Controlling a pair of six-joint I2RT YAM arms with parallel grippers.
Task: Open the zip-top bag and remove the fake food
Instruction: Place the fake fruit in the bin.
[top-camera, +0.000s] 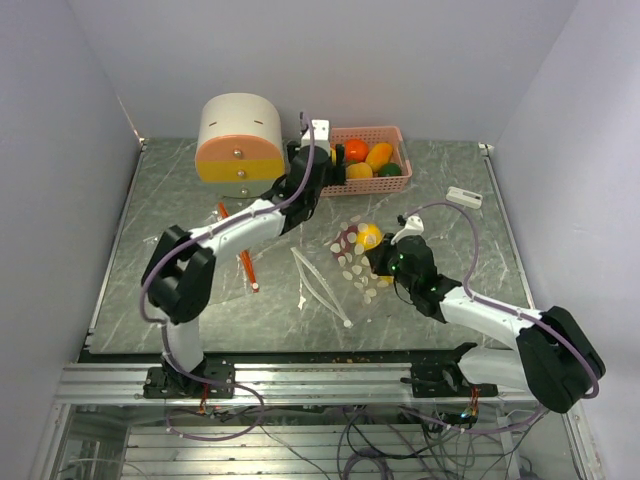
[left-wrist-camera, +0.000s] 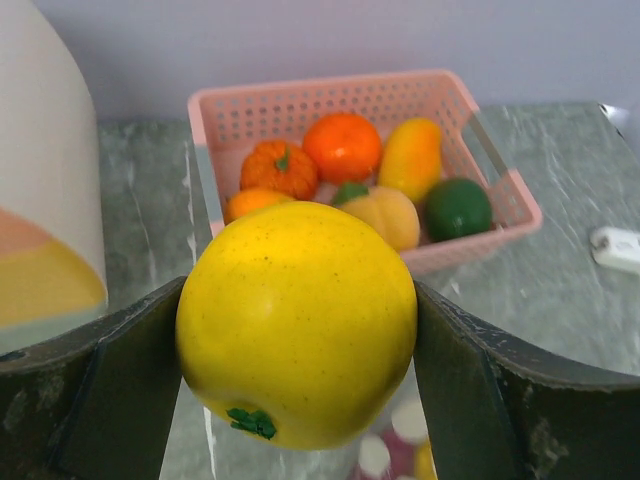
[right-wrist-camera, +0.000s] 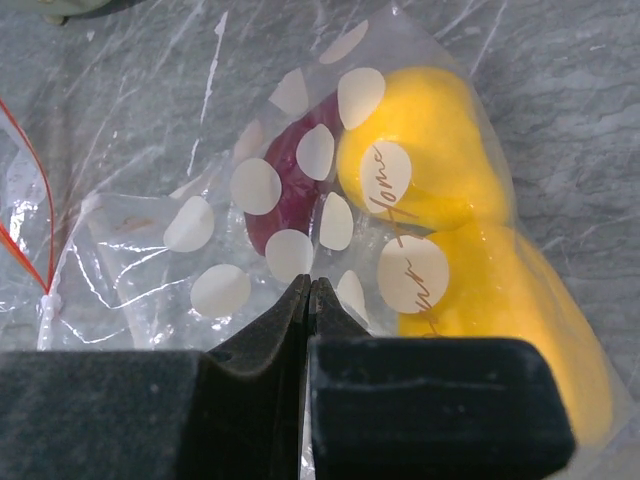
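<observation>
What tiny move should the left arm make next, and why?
Probably move forward over the pink basket. The left end effector clasps a yellow fruit clear of the zip-top bag, the basket ahead already holds other fruits, and the right end effector pins the bag, where more food remains.

Bright, even, diffuse light falls from above in the overhead view. The table (top-camera: 250, 320) shows only faint, soft shadows under the arms and a mild sheen on its polished top, and the pale walls splay outward at the edges of the wide view. In the left wrist view the yellow fruit (left-wrist-camera: 300, 320) is fairly sharp with a soft highlight on top. The basket (left-wrist-camera: 330, 95) behind it is slightly soft, the box (left-wrist-camera: 45, 200) is blurred, and the left fingers (left-wrist-camera: 90, 400) sit in shade. In the right wrist view the bag (right-wrist-camera: 300, 150) glints with white streaks, its yellow contents look nearly overexposed, and the right fingers (right-wrist-camera: 420, 400) are dark and out of focus.
</observation>
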